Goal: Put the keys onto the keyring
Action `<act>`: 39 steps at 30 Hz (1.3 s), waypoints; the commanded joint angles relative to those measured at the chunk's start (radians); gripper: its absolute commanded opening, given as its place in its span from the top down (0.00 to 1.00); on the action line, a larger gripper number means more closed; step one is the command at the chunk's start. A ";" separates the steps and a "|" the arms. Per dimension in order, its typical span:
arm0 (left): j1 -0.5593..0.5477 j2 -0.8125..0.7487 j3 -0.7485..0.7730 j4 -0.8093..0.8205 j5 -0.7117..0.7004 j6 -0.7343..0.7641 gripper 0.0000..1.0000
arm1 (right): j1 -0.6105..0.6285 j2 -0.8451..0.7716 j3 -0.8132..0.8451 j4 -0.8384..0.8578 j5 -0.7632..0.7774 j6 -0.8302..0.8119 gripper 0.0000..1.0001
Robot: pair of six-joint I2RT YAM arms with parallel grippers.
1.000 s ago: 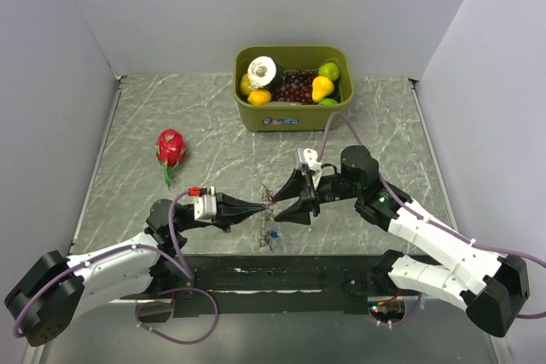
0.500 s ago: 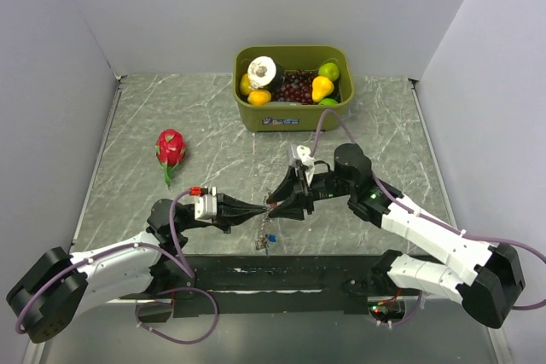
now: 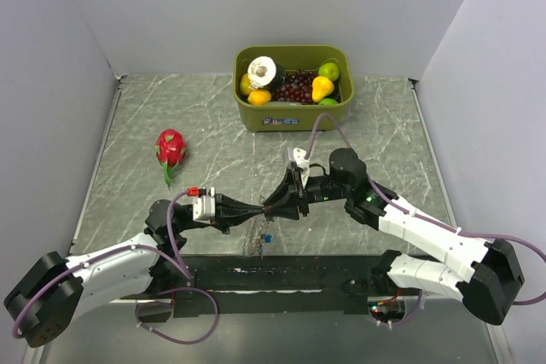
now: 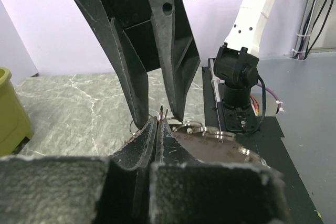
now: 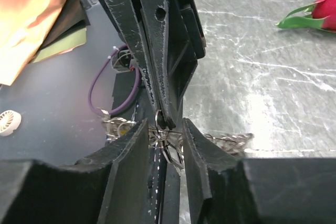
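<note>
two arms: they reach in from either side and their tips meet nose to nose over the near edge of the table [image 3: 213,125].
hidden: from above the crossed fingers cover the contact point, and only the wrist views show it.
left gripper [image 4: 158,129]: clenched, its fingers pressed flat together on a thin wire loop of the keyring [image 5: 157,117].
right gripper [image 5: 164,125]: jaws parted, one finger on each side of the left tip; whether its pads touch the wire i cannot tell.
keyring place: held up off the surface at the left tip, between the right fingers, its lower part trailing down.
keys [image 3: 267,237]: a small tangle hanging just under the tips; from above only a blue head reads clearly, and the rest is too small to sort.
cut off: both wrist views lose the lower finger bases behind their own blurred housings.
edges: the bundle dangles where the table gives way to the dark strip [image 3: 324,266] by the arm bases.
open room: bare surface lies to the left, the right and behind the tips; the dragon fruit [image 3: 171,147] and the green bin [image 3: 294,117] sit well apart.
materials: matte black scuffed fingers tapering to wedges; fine bright wire and a beaded chain; grey veined marble-look top.
</note>
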 commanded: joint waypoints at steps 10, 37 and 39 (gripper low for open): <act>-0.001 -0.048 0.048 0.041 0.020 0.008 0.99 | 0.012 0.029 0.027 0.017 0.067 0.041 1.00; -0.003 0.081 0.591 -1.222 -0.050 0.425 0.50 | 0.012 0.101 0.234 -0.543 0.175 -0.300 1.00; -0.001 0.097 0.595 -1.226 -0.050 0.432 0.51 | 0.012 0.090 0.226 -0.533 0.176 -0.295 1.00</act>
